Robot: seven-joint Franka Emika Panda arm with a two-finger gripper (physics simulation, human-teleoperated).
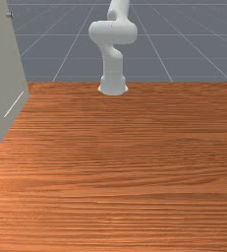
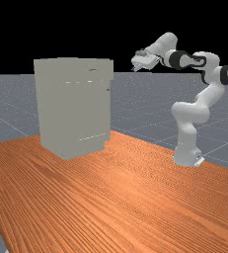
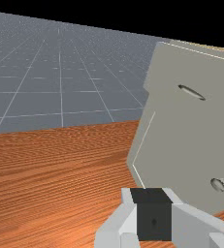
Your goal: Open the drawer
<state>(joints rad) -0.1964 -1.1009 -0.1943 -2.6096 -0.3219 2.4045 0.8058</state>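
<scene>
Drawer (image 2: 99,72): top part of grey-beige cabinet (image 2: 81,111), left half of far view. Gripper (image 2: 135,67) is upper middle of far view, to the right of the drawer and apart from it, a gap between them. In that picture the two sit at roughly the same height. How far open the gripper is, cannot tell; whether it has hold of anything, cannot tell either.

Wrist view: drawer front lies out beyond the gripper, off to one side, with long slim handle (image 3: 191,92) set at a slant in that view. Round knob (image 3: 218,184) is on the cabinet part below the drawer, nearer the gripper in the picture than the handle is.

Edges: drawer section juts past the lower body at the side, making a step in the outline. Pale line runs along the lower panel's edge. Cabinet base stands on wood table (image 2: 125,197), near the table's back edge in far view. Front view: cabinet cut off by the left frame edge, knob at upper left.

Room: gripper is raised high over the table, open air between it and the cabinet. Arm (image 2: 189,116) rises from its base, right side of far view, and reaches left toward the cabinet. In front view bare wood spreads from the arm's base down to the bottom of frame. Grid floor (image 3: 45,72) beyond the table.
</scene>
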